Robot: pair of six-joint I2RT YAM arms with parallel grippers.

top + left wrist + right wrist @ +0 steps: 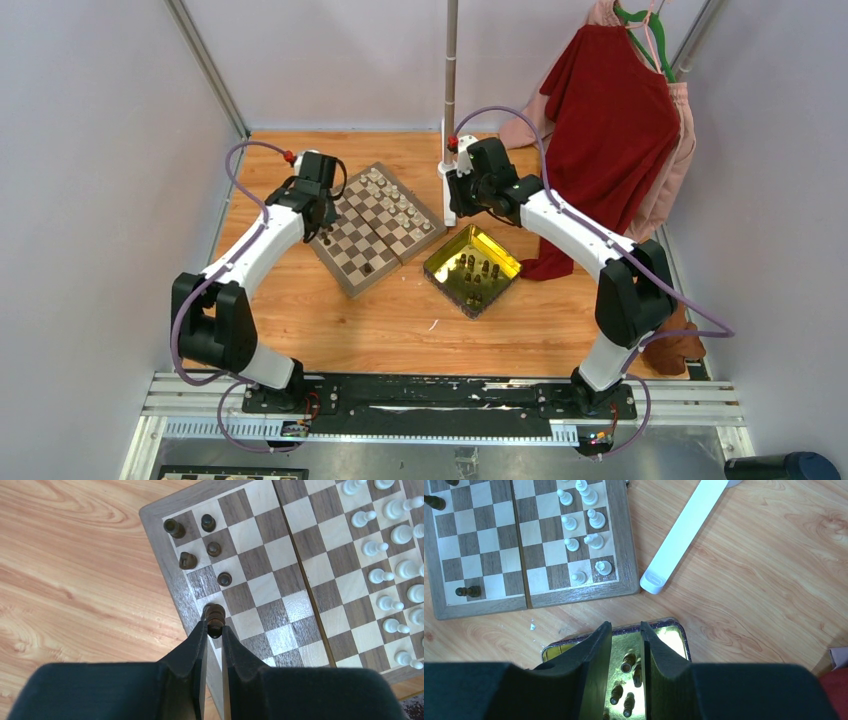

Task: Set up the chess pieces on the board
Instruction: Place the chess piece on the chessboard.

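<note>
Dark piece (215, 613) partly hidden, pinched in left gripper (215, 628).

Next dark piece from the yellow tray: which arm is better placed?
Right. The right gripper, open, hangs at the yellow tray's rim over loose dark pieces; the left gripper is shut on a dark piece at the board.

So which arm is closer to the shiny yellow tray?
The right one. The right gripper hangs open over the edge of the yellow tray. The left gripper is at the board edge farthest from the tray, pinching a dark piece.
</note>
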